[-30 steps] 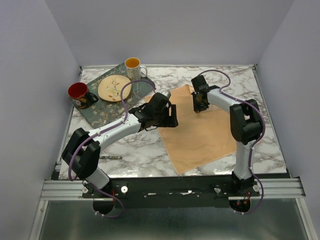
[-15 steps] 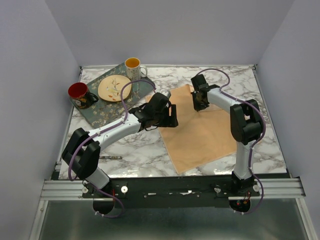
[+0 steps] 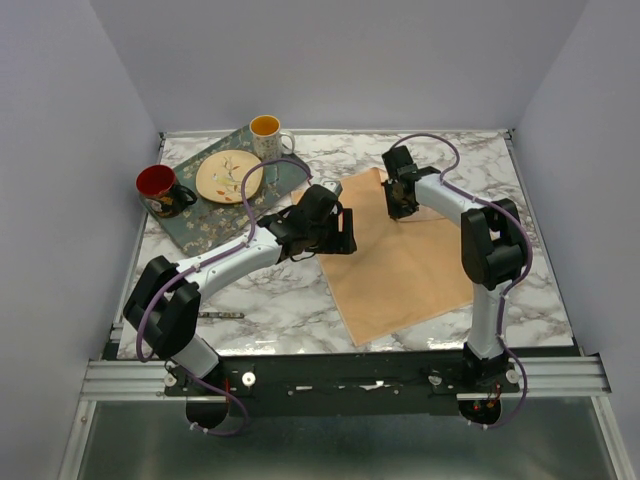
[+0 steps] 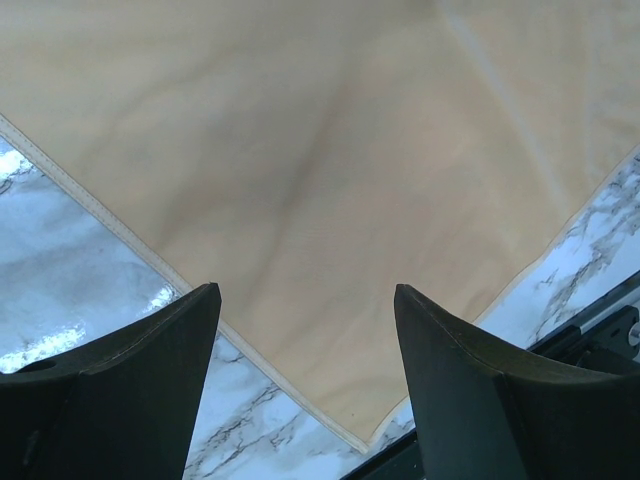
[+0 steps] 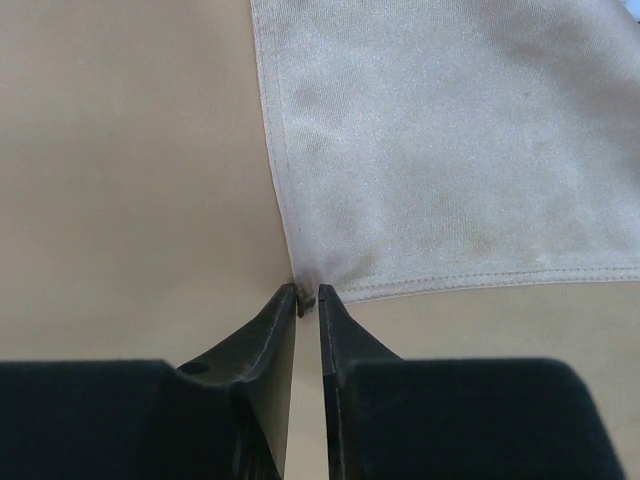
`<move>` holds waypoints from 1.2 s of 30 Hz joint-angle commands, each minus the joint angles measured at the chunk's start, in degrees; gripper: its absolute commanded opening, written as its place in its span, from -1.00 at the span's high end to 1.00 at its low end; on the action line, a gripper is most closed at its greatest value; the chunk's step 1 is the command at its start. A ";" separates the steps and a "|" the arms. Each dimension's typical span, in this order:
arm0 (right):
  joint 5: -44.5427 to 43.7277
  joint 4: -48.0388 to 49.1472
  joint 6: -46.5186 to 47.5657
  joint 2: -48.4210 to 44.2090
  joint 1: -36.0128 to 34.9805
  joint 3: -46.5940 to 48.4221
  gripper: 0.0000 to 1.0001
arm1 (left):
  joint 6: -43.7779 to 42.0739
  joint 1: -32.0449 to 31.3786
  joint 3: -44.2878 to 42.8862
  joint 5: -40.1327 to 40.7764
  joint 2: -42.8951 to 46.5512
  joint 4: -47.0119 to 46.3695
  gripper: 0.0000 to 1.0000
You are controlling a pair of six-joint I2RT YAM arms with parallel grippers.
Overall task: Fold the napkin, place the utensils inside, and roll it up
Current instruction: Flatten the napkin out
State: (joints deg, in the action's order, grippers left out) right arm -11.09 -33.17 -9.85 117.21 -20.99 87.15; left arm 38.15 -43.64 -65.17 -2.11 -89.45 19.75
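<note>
The peach-tan napkin point(image 3: 400, 275) lies spread on the marble table, right of centre. My right gripper point(image 3: 399, 207) is shut on one napkin corner point(image 5: 307, 287) near the cloth's far edge and holds it over the rest of the cloth point(image 5: 120, 150), with the paler underside point(image 5: 450, 140) turned up. My left gripper point(image 3: 346, 232) is open and empty, well above the napkin's left part point(image 4: 120, 230); cloth point(image 4: 330, 150) fills its view. A thin dark utensil point(image 3: 222, 316) lies on the table near the left arm's base. Other utensils are not visible.
A patterned tray point(image 3: 200, 225) at the back left holds a round cream floral plate point(image 3: 228, 176), a red mug point(image 3: 160, 188) and an orange-lined mug point(image 3: 267, 136). The table's near edge point(image 4: 590, 330) shows past the napkin's near corner.
My right gripper has shifted slightly toward the far side with the napkin corner in it. The left arm has barely moved.
</note>
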 commanded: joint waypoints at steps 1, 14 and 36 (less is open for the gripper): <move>-0.42 -1.29 0.88 -0.76 0.25 1.97 0.55 | -0.80 -0.40 -1.98 1.05 1.12 1.26 -0.59; -6.03 -0.32 0.18 -1.10 1.65 3.02 0.99 | -1.06 -0.40 -2.33 1.14 0.86 1.35 -0.59; -17.40 -1.10 6.46 3.23 15.11 25.58 -0.29 | -3.26 -3.73 -4.71 -2.19 -5.64 4.95 -0.48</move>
State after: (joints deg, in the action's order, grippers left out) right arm -32.88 -26.85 3.95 131.17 -4.19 125.56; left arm 36.36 -44.14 -70.91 -2.24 -91.88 24.29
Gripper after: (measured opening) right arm 0.644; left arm 0.769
